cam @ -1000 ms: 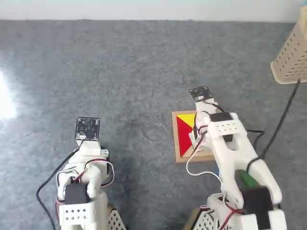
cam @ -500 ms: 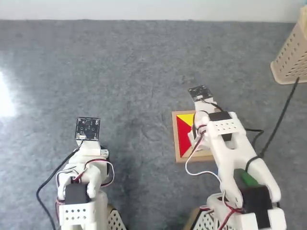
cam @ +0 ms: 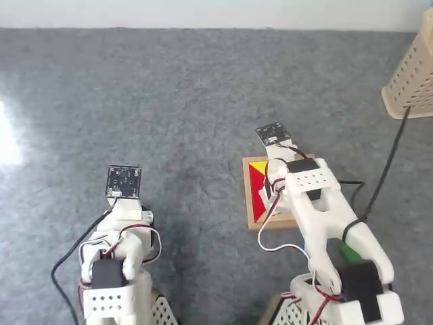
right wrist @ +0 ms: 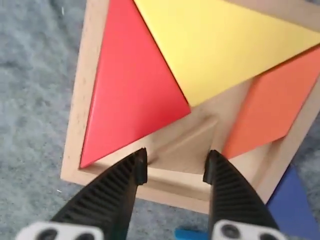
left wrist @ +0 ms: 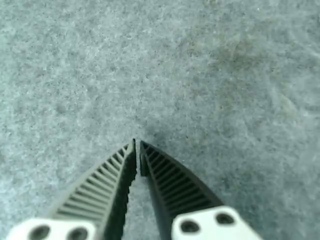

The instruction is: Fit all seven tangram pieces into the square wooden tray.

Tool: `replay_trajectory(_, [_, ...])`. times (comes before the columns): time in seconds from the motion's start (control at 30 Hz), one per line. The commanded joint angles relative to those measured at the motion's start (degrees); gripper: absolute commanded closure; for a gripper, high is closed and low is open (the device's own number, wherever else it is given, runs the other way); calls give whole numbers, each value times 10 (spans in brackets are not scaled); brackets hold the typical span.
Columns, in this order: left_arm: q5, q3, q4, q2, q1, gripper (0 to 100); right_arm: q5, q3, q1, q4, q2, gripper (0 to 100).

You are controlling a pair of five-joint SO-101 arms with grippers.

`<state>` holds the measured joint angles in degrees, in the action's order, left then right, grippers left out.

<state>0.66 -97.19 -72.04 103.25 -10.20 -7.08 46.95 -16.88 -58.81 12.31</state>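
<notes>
The square wooden tray (right wrist: 75,125) lies under my right arm (cam: 308,186). In it sit a red triangle (right wrist: 130,100), a yellow triangle (right wrist: 220,45) and an orange piece (right wrist: 270,105). My right gripper (right wrist: 175,161) hangs open just above the tray's bare corner, with a plain wood-coloured triangle between its fingers. A dark blue piece (right wrist: 292,210) lies on the carpet outside the tray rim, and a lighter blue bit (right wrist: 190,232) shows beside it. From above, the tray (cam: 252,218) with red (cam: 256,184) and yellow (cam: 260,164) peeks out beside the arm. My left gripper (left wrist: 136,146) is shut, empty, over bare carpet.
Grey carpet covers the whole table. A perforated beige basket (cam: 413,74) stands at the far right edge, and a black cable (cam: 392,169) runs from it towards the right arm. The left arm (cam: 124,186) stays at the near left, well apart from the tray.
The right arm has swung slightly to the left over the tray, now covering more of the yellow triangle. The left arm has not moved.
</notes>
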Motion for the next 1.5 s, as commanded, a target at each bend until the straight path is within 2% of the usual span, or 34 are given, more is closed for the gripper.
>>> replay_trajectory(0.0, [-4,7,-3,10,0,988,2,-11,-3,7,-8,805])
replay_trajectory(0.17, [-4,7,-3,10,0,988,2,-16,-1,7,-51,809])
replay_trajectory(0.37, [-4,7,-3,10,0,988,2,-25,0,6,-55,957])
replay_trajectory(0.53, [-4,7,-3,10,0,988,4,-40,2,0,-55,986])
replay_trajectory(0.9, [-4,7,-3,10,0,988,1,-196,74,-110,1,986])
replay_trajectory(1.13, [-4,7,-3,10,0,988,1,-199,73,-116,-38,987])
replay_trajectory(1.27, [-4,7,-3,10,0,988,-13,-145,70,-145,4,981])
replay_trajectory(1.33, [-4,7,-3,10,0,988,-8,-97,70,-122,38,946])
replay_trajectory(1.47, [-4,7,-3,10,0,988,15,-46,61,-96,69,814])
